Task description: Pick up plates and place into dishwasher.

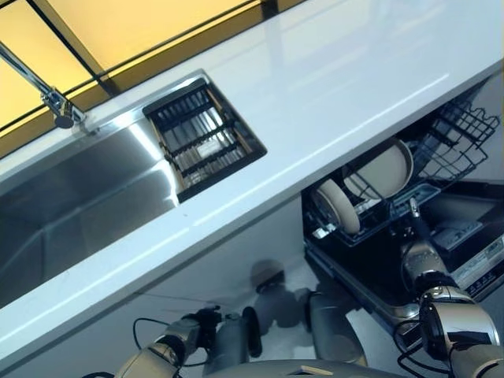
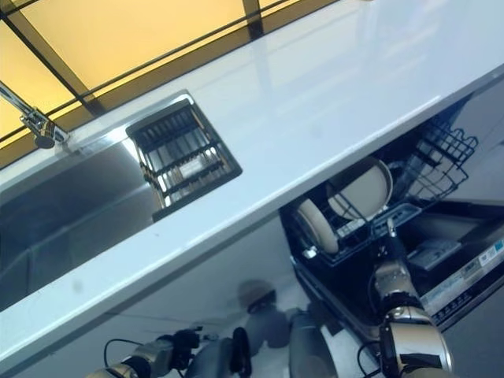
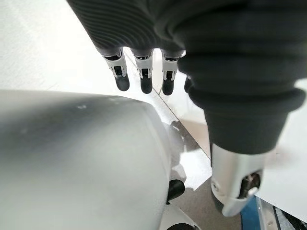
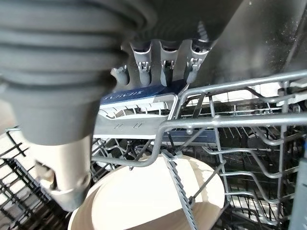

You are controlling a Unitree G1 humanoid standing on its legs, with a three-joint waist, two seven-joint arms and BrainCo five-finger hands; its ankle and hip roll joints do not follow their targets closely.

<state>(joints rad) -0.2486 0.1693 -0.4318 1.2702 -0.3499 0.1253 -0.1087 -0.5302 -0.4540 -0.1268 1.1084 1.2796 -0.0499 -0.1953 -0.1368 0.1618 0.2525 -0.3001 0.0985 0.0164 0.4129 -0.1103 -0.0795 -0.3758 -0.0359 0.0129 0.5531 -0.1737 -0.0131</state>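
1. Left hand [image 3: 144, 72]: hangs low at the robot's left side, under the front edge of the countertop [image 1: 331, 87]. In the left wrist view its fingers [image 3: 122, 76] point straight out in a row, relaxed and apart from the thumb, with nothing between them.
2. Faucet [image 1: 55, 101]: one, at the far left above the sink.
3. Sink [image 1: 71, 205]: one steel basin set into the white countertop, left of centre.
4. Drain rack [image 1: 201, 134]: one dark slotted rack, seated at the right end of the sink.
5. Dishwasher [image 1: 472, 252]: one, below the countertop on the right, door down, with its wire rack [image 1: 465, 130] pulled out.
6. Plates: two cream plates stand on edge in the wire rack. The smaller plate [image 1: 340, 206] sits toward the left end; the larger plate [image 1: 390, 167] stands just beside it to the right, leaning between the tines. In the right wrist view, a cream plate [image 4: 158, 201] shows below the rack wires.
7. Right hand [image 4: 163, 62]: the arm reaches up from lower right to the front rail of the wire rack, the hand [image 1: 415, 216] just below the two plates. In the right wrist view the fingers [image 4: 144, 67] hang loosely extended, slightly bent, over the rack's front rail, and grasp nothing; whether the tips touch the rail cannot be told.
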